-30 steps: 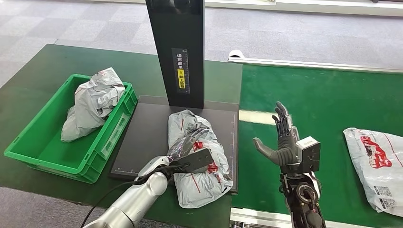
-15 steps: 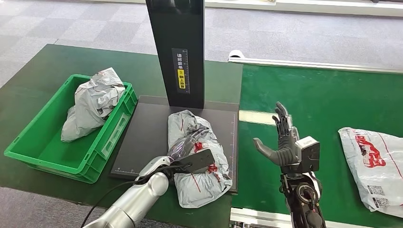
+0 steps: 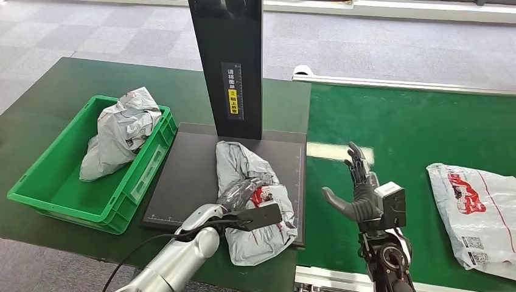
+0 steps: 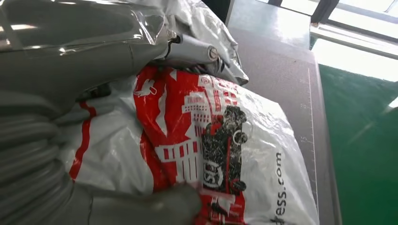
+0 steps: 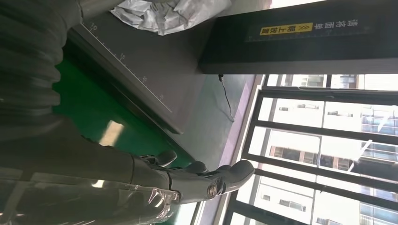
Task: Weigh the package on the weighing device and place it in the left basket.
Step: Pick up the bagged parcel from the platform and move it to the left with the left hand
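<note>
Three parcels: one in the green basket (image 3: pixel 36 188), one on the conveyor (image 3: pixel 481 213), one package (image 3: pixel 255 201) on the black scale (image 3: pixel 188 176), clasped by left hand (image 3: pixel 240 193); right hand (image 3: pixel 359 191) hovers, fingers apart.

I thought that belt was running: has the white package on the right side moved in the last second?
Yes. The package has slid left along the green belt, toward the robot's open right hand and away from the picture's right edge.
</note>
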Available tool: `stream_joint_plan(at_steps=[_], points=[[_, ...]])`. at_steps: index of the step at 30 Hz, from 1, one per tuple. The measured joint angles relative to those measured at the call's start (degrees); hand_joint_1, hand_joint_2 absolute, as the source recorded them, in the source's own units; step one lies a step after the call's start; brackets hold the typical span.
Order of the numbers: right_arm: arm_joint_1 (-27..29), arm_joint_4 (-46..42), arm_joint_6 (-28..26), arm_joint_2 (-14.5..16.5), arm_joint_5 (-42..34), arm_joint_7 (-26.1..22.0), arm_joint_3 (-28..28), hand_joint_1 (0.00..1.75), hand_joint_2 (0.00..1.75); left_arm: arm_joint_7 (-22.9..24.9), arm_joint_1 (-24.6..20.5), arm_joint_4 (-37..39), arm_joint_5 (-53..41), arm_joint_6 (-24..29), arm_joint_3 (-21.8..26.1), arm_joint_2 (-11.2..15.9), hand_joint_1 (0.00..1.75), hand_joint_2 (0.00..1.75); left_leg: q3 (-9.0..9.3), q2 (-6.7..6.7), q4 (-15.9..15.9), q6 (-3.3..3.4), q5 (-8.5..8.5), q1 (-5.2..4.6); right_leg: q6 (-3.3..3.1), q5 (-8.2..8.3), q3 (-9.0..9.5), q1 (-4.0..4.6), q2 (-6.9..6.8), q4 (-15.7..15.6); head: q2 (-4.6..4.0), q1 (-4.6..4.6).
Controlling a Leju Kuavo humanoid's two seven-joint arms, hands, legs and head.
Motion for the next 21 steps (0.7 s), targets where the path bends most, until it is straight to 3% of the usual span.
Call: stream_joint_plan(at_steps=[16, 21], points=[[0.2, -0.3, 0.2, -0.4, -0.2, -0.4, -0.1, 0.0, 1.75, -7.3, 3.4, -2.4, -3.1, 10.5, -1.0, 0.8, 1.75, 1.75, -0.14, 0.01, 0.0, -0.01, 0.0, 0.0, 0.0, 0.0, -0.21, 0.0, 0.01, 0.0, 0.0, 0.0], [-0.1, -0.3, 0.3, -0.5, -0.5, -0.6, -0.1, 0.0, 1.75, -14.0, 5.2, -5.5, 0.6, 17.2, -1.0, 1.3, 1.75, 1.75, -0.22, 0.02, 0.0, -0.01, 0.01, 0.0, 0.0, 0.0, -0.3, 0.0, 0.01, 0.0, -0.02, 0.01]])
